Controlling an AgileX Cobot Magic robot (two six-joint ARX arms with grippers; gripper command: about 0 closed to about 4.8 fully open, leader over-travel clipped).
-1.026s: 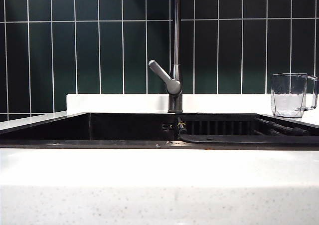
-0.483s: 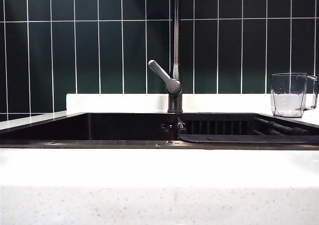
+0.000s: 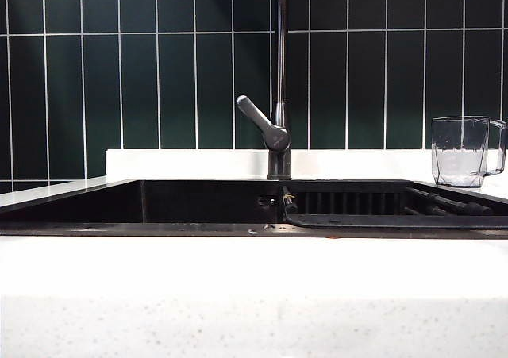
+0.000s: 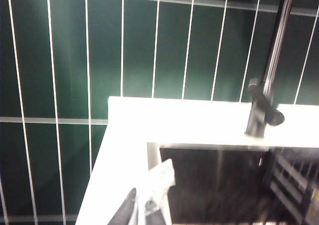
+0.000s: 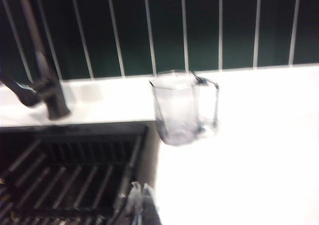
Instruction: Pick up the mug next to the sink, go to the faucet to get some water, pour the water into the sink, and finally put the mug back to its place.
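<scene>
Mug returned, arms clear

Clear faceted glass mug stands on white desk; left pincer and right pincer closed, empty.

Left gripper, fingertips together, sits over the white countertop at the sink's outer corner. Ahead of it, to the inside, opens the deep black rectangular sink. The tall thin dark metal faucet stands beyond that, on the ledge behind the basin, well apart from the tool.

Right gripper, fingertips together, sits at the sink rim where the black ribbed rack meets the countertop. The clear faceted glass mug stands upright on the countertop ahead of this gripper, apart from it, just beside the sink edge. The faucet is farther off across the rack. The dark tiled wall is behind everything.
</scene>
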